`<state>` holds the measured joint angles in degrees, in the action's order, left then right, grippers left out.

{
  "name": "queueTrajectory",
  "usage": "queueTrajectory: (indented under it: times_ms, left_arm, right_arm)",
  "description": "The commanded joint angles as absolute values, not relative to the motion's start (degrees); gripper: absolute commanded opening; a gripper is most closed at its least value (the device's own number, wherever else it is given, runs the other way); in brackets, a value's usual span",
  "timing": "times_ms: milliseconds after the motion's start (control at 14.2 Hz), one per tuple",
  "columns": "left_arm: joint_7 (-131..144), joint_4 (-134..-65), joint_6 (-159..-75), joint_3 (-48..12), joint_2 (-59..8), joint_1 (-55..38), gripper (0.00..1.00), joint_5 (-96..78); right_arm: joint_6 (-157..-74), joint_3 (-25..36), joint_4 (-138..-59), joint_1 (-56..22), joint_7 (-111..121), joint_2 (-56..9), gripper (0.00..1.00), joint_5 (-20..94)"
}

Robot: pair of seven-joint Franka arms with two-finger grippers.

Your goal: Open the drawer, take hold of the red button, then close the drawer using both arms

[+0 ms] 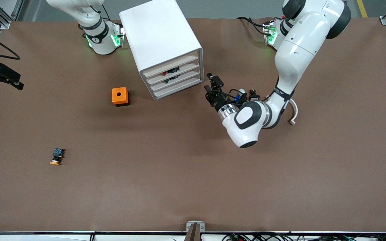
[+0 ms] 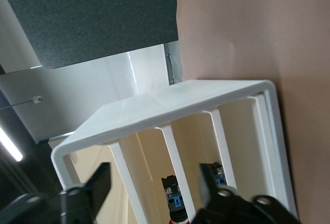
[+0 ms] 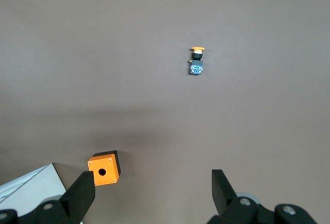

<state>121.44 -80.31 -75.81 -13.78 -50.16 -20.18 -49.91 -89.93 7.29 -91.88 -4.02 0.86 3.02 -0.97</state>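
Observation:
The white cabinet stands toward the robots' bases, with its four drawers all pushed in. In the second drawer from the top I see the red-capped button. It also shows in the left wrist view, black body with blue rear, inside the drawer. My left gripper hangs open and empty just in front of the drawer fronts, and shows in the left wrist view. My right gripper is open and empty, high over the table beside the cabinet, and shows at the left edge of the front view.
An orange cube with a hole sits beside the cabinet and shows in the right wrist view. An orange-capped button lies nearer the front camera, toward the right arm's end, also in the right wrist view. A green-marked part lies in the third drawer.

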Motion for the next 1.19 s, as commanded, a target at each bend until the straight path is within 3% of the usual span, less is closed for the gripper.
queueTrajectory:
  times_ms: [0, 1125]
  left_arm:
    - [123.05, -78.75, -76.2, -13.54, -51.24, -22.14, 0.56, -52.73]
    - [126.03, -80.15, -79.72, -13.27, -54.32, -30.14, 0.56, -55.37]
  right_arm:
    - [-89.74, 6.86, -92.63, -4.22, -4.47, 3.16, 1.0, -1.14]
    - [-88.95, 6.68, -93.43, -6.86, -27.94, 1.85, 1.0, 5.8]
